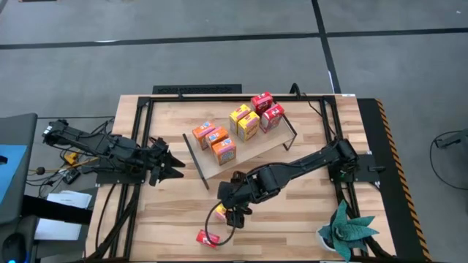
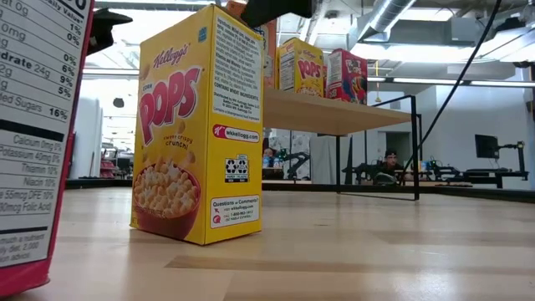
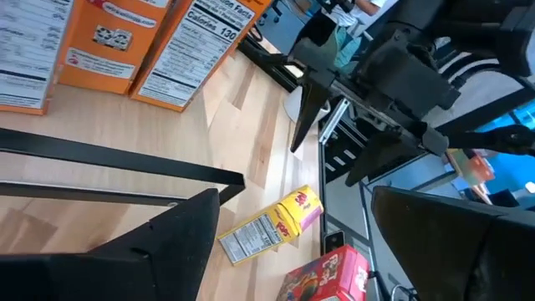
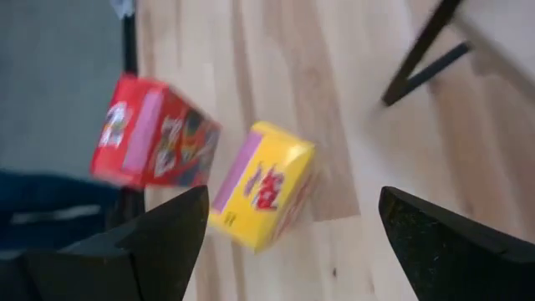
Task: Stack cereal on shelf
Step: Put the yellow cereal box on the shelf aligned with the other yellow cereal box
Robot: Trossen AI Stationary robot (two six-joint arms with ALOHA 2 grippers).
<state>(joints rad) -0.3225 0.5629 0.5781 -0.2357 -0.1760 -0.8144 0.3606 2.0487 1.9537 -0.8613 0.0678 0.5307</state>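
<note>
Right gripper (image 1: pixel 232 213) spread above yellow cereal box (image 1: pixel 219 212); red box (image 1: pixel 207 238) near table edge.

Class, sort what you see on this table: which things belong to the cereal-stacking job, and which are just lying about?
Job: seven cereal boxes on the shelf; shelf; yellow box and red box on the table; right tool above the yellow box; left tool.

Lying about: potted plant; cables.

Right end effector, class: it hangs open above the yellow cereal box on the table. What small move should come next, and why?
Probably lower the right end effector around the yellow cereal box and close. Its fingers are spread wide with nothing between them, and the box stands on the tabletop directly below, not yet on the shelf. A red box stands close beside it, so descend carefully.
</note>
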